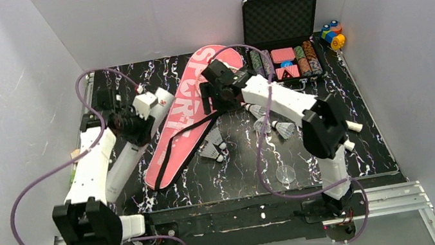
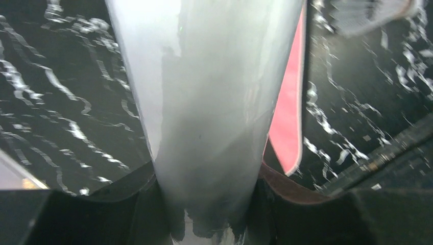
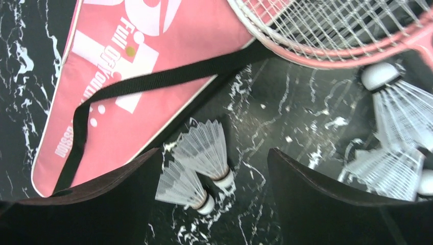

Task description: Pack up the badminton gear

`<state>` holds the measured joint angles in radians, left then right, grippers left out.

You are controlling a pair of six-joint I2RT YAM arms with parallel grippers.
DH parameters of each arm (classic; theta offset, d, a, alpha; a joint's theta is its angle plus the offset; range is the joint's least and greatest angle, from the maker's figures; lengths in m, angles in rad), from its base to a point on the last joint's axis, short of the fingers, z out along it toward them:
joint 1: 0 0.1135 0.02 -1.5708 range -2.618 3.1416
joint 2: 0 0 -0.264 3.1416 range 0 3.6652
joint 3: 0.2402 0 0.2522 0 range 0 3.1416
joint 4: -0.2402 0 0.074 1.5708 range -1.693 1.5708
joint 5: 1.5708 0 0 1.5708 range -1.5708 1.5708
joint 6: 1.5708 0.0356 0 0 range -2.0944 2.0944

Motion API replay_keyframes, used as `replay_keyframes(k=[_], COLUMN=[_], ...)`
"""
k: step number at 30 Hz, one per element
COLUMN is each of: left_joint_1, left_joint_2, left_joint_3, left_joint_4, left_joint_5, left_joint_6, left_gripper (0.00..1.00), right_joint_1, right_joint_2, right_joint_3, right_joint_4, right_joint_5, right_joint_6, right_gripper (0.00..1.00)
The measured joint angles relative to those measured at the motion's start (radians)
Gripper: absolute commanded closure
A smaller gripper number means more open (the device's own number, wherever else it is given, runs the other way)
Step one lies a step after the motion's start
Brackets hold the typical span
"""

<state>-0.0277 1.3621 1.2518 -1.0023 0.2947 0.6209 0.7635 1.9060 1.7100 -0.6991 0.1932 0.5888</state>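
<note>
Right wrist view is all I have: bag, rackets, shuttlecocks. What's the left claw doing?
Observer: The left claw is shut on a white tube.
Operator: Anything else lying loose?
Observer: A small clear round piece lies near the table's near edge; I can't tell what it is.
Operator: Anything that isn't badminton gear?
Observer: An open black case of poker chips stands at the far edge.

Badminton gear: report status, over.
Left hand shut on white tube. Right hand open above two shuttlecocks. Pink bag flat on table, racket heads exposed partly on top of it. Black strap lies across bag toward rackets.
</note>
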Motion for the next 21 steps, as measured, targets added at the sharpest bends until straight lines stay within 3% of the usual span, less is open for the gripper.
replay_keyframes(k=[9, 16, 21], left_joint_1=[-0.001, -0.001, -0.001], left_joint_2=[-0.291, -0.562, -0.665], left_joint_3=[-0.317, -0.351, -0.360], left_joint_4=[-0.083, -0.087, -0.091], left_joint_5=[0.084, 0.139, 0.190], left_joint_6=[0.087, 0.217, 0.295], left_gripper=[0.81, 0.79, 0.77], right_joint_1=[0.003, 0.003, 0.003], right_joint_2=[0.218, 0.233, 0.232], right_joint_3=[0.161, 0.157, 0.107], right_joint_4=[-0.076, -0.092, -0.081], right_joint_5=[-0.030, -0.079, -0.117], right_joint_6=[0.047, 0.078, 0.094], right_gripper=[0.28, 0.38, 0.44])
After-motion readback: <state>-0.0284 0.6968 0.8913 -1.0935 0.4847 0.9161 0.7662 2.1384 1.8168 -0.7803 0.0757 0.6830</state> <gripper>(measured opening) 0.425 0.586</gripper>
